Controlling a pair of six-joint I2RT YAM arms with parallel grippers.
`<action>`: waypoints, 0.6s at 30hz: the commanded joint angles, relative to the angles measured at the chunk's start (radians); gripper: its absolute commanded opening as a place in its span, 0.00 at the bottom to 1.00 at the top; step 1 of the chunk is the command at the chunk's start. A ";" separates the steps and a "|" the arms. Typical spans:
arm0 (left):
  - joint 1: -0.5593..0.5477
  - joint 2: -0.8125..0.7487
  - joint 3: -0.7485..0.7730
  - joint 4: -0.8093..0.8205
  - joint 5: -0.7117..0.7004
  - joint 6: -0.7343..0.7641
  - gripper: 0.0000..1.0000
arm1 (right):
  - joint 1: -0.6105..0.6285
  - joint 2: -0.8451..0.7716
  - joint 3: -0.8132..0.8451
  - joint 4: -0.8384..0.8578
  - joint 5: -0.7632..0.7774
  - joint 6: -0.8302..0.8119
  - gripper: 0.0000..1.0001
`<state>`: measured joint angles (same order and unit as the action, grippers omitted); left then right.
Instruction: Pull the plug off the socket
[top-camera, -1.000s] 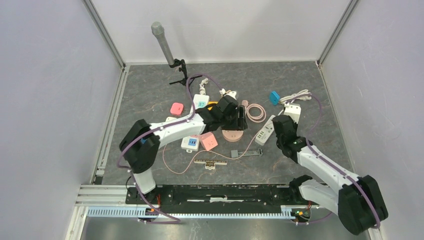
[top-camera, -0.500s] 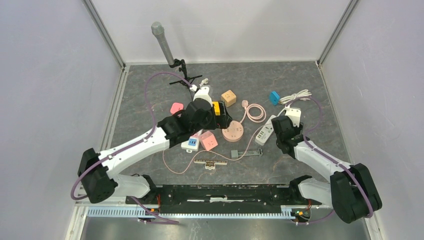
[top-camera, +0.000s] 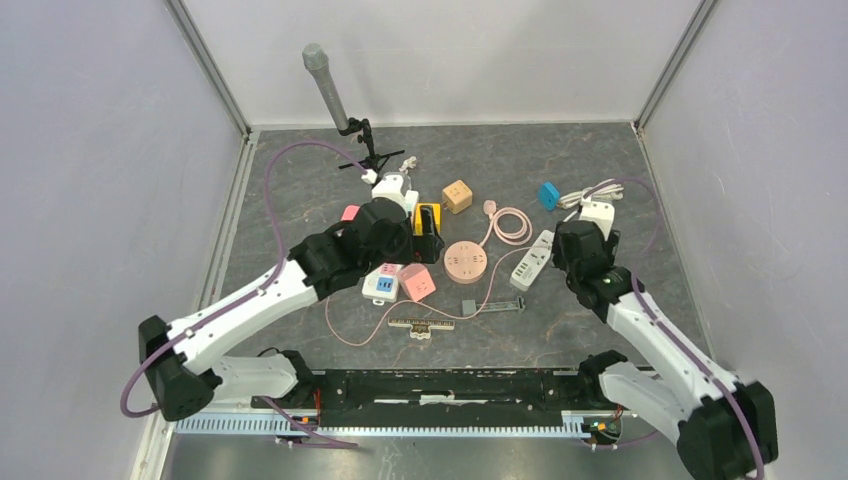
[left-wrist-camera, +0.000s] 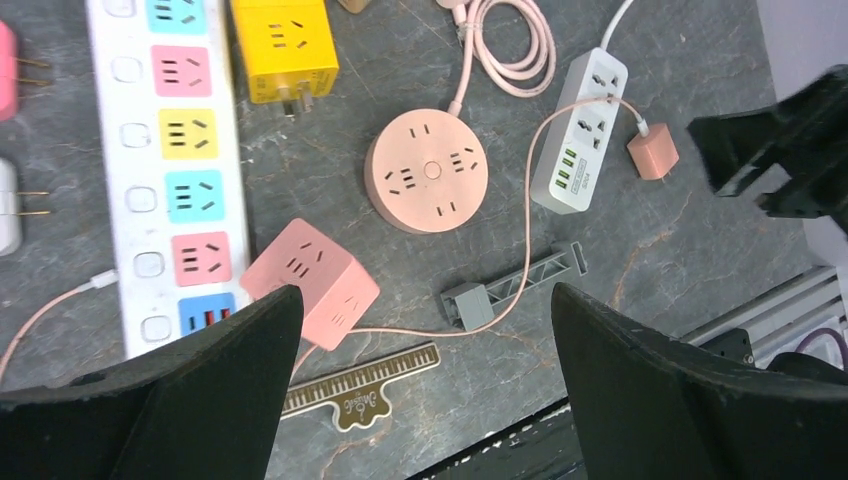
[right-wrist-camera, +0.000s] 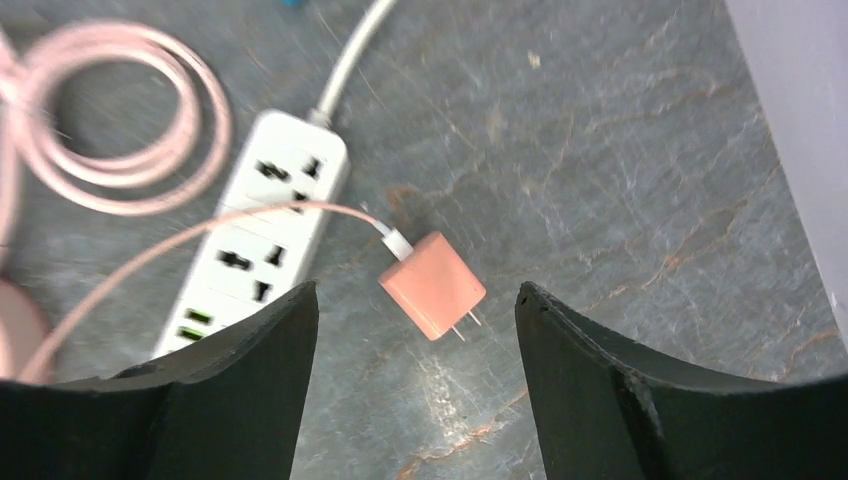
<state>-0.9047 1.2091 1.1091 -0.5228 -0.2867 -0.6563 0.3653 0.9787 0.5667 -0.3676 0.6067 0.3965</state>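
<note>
The pink plug (right-wrist-camera: 432, 285) lies loose on the table, prongs bare, just right of the white socket strip (right-wrist-camera: 255, 250). A thin pink cable runs from it across the strip. My right gripper (right-wrist-camera: 415, 290) hovers open above the plug, one finger on each side and touching nothing. In the top view the right gripper (top-camera: 572, 252) hides the plug beside the strip (top-camera: 530, 261). My left gripper (left-wrist-camera: 425, 295) is open and empty, high over the pink cube (left-wrist-camera: 310, 283) and the round pink socket (left-wrist-camera: 427, 171). The left wrist view also shows the plug (left-wrist-camera: 652, 156) beside the strip (left-wrist-camera: 580, 130).
Around the round pink socket (top-camera: 466, 260) lie a pink cube (top-camera: 417, 282), a yellow cube (top-camera: 428, 215), a tan cube (top-camera: 457, 194), a coiled pink cable (top-camera: 511, 224), a ruler (top-camera: 421, 325) and a grey bracket (top-camera: 492, 305). A microphone stand (top-camera: 335, 100) stands at the back.
The right gripper has opened and let go of the plug, which now lies beside the strip. The left arm has swung back to the left, away from the round socket, and opened.
</note>
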 joint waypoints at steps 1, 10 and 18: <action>0.003 -0.104 0.064 -0.102 -0.085 0.021 1.00 | -0.002 -0.145 0.104 -0.072 -0.060 -0.027 0.77; 0.003 -0.396 0.115 -0.332 -0.213 0.020 1.00 | -0.002 -0.496 0.338 -0.235 -0.151 -0.096 0.98; 0.003 -0.625 0.172 -0.512 -0.329 0.014 1.00 | -0.002 -0.653 0.501 -0.347 -0.105 -0.038 0.98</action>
<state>-0.9047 0.6445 1.2472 -0.9161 -0.5171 -0.6567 0.3645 0.3695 1.0187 -0.6209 0.4786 0.3267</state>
